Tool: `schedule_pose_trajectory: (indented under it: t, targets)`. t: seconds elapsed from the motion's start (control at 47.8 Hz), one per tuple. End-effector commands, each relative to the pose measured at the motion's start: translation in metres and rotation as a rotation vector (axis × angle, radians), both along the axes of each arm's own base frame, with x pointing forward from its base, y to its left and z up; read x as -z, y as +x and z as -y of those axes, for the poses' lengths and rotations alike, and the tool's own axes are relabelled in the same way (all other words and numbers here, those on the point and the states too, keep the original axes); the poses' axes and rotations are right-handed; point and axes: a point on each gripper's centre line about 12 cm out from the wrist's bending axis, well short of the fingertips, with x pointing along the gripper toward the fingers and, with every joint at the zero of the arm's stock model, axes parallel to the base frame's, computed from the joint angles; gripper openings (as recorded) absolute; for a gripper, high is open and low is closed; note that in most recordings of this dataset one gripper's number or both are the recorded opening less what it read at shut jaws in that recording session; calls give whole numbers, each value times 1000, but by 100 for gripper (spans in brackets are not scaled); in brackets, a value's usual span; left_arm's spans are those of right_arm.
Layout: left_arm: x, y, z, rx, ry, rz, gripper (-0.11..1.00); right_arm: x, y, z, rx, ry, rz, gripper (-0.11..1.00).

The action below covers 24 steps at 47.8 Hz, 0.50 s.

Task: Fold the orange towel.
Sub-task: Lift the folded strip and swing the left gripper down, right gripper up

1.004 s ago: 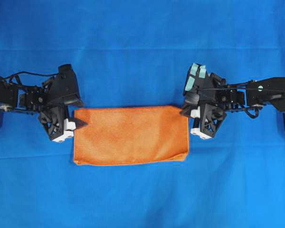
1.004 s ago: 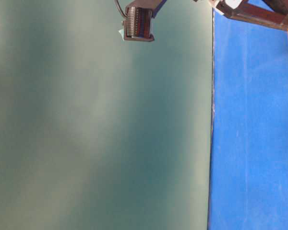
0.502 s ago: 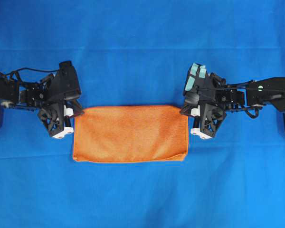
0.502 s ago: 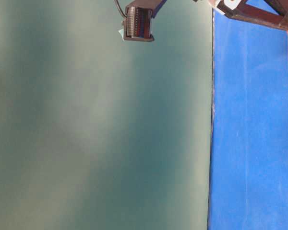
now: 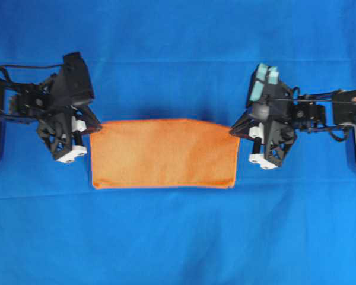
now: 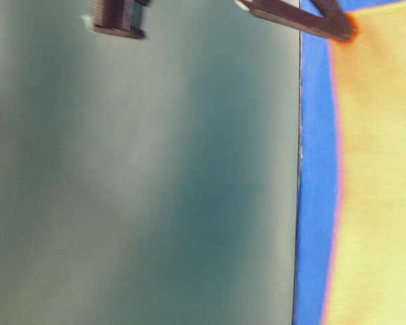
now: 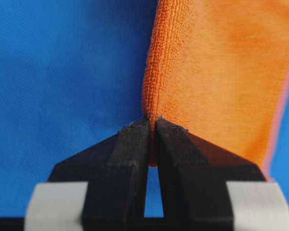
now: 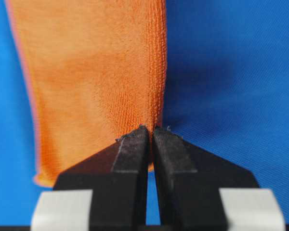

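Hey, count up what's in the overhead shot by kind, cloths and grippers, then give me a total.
Orange towel: 1
Blue cloth underneath: 1
Grippers: 2, the left gripper and the right gripper, each shut on a top corner of the towel
Total: 4

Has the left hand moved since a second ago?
Yes. In the overhead view the left hand has shifted toward the top of the picture, pinching the orange towel's corner, which has risen off the blue cloth.

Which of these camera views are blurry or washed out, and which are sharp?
Table-level view: smeared with motion blur, and the orange towel is overexposed to pale yellow. Overhead view: evenly lit and sharp, soft shadows under both arms. Left wrist view: towel weave crisp, the left hand sharp at its tips. Right wrist view: equally crisp around the right hand.
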Motion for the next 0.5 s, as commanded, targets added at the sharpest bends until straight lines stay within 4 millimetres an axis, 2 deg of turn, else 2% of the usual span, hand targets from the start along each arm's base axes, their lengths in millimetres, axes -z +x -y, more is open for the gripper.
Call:
schedule_pose_trajectory:
  t: [0.0, 0.146, 0.251, 0.481]
  targets:
    - [-25, 2, 2, 12, 7, 69, 1, -32, 1, -4, -16, -6, 77, 2]
    - [-49, -3, 10, 43, 16, 151, 1, -55, -7, -7, -25, -9, 132, 2]
    - [-50, -6, 10, 42, 16, 159, 1, -65, -11, -7, -25, -11, 169, 2]
    - [-52, -3, 10, 41, 15, 177, 1, -66, -10, -4, -29, -34, 172, 2]
